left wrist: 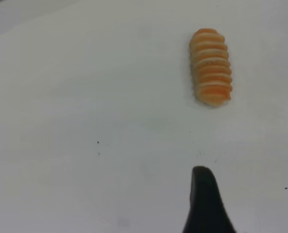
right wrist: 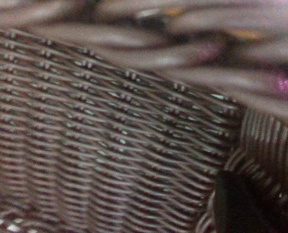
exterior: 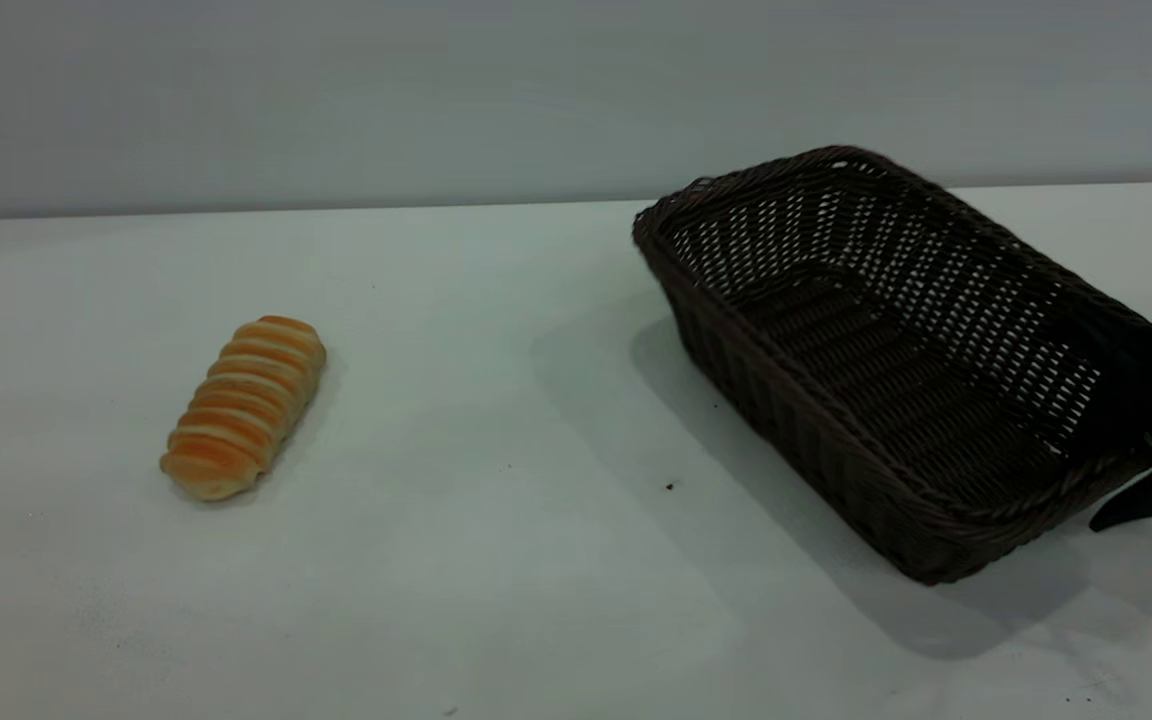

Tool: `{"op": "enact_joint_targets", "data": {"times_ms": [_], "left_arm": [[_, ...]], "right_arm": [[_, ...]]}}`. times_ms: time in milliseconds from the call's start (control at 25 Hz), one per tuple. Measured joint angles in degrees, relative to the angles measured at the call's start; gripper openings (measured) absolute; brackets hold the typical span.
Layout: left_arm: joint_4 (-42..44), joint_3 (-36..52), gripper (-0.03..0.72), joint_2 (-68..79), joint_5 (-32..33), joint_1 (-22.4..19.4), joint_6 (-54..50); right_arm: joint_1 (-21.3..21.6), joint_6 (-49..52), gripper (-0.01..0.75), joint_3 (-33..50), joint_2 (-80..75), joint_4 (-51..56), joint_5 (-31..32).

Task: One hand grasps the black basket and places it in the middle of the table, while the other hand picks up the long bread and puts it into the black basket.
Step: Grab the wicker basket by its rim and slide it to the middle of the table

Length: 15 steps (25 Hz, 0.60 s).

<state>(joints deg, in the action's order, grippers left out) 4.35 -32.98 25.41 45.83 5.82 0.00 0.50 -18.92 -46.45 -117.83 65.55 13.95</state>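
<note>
Exterior cam: sat above the table, angled down, faced across the table [exterior: 496, 560] twd back wall.
Left wrist cam: looked down on tabletop from well above, long bread [left wrist: 211, 66] in view.
Right wrist cam: v. close, black basket [right wrist: 110, 145] weave filled frame.
Shared: bread w/ exterior; basket [exterior: 896, 360] w/ exterior.

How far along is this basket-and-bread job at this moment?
Nothing is finished. In hand: the right hand is at the black basket, which sits tilted at the table's right side. Left: centring it, then loading the long bread, untouched on the table below the left hand.
</note>
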Motion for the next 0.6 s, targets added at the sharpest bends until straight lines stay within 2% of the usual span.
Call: {"op": "enact_joint_targets", "data": {"times_ms": [200,440,600], "left_arm": [[0.0,0.0,0.508,0.0,0.0,0.0,0.0],[0.0,0.0,0.508,0.0,0.2,0.0,0.0],[0.0,0.0,0.508,0.0,0.5,0.0,0.0]], "right_arm": [[0.0,-6.6,0.244,-0.3,6.2,-1.0,3.7],[-0.4,-14.1,0.244,-8.4,8.2,-4.3,20.4],[-3.3,-15.4,0.244,-14.8,5.8,-8.6,27.5]]}}
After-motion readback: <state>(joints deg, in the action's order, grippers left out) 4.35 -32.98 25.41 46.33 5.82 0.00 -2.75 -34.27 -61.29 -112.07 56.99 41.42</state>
